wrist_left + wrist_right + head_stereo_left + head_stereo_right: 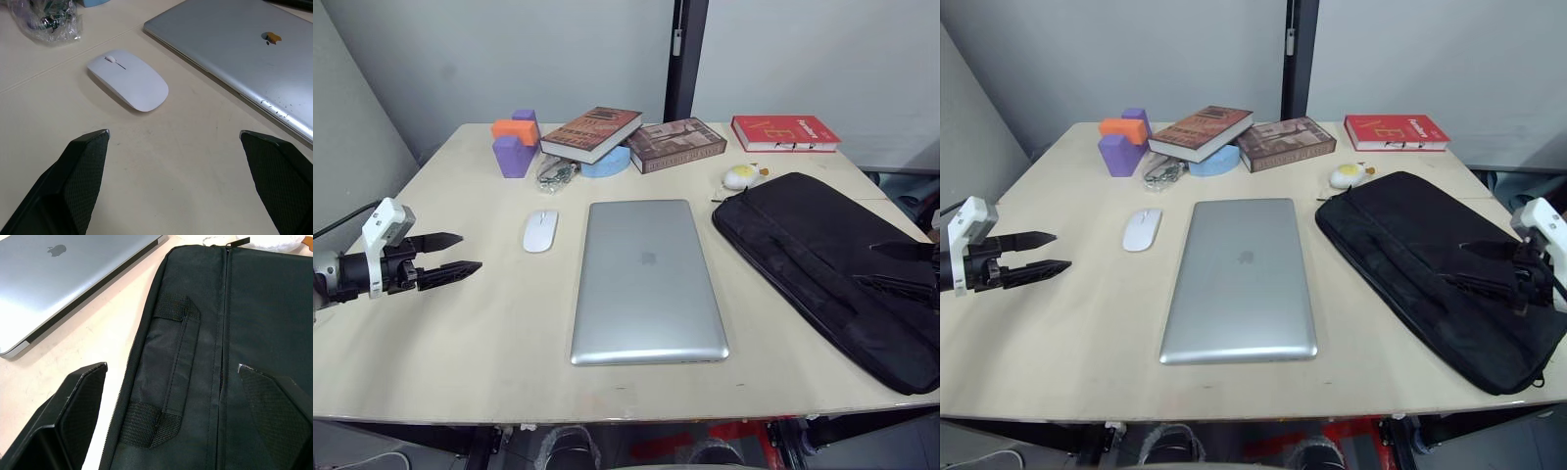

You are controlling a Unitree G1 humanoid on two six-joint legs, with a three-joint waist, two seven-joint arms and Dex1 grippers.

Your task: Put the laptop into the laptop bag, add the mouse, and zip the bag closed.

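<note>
Lying beside laptop [646, 282], mouse [540, 231] faces left gripper [450, 255] (apart).

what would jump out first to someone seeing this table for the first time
The large closed silver metal laptop lies flat at the table's centre, with the small white oval mouse just off its left edge. To its right, the big flat black fabric laptop bag lies at an angle, with the right gripper open over it. The left gripper hangs open near the table's left edge.
</note>
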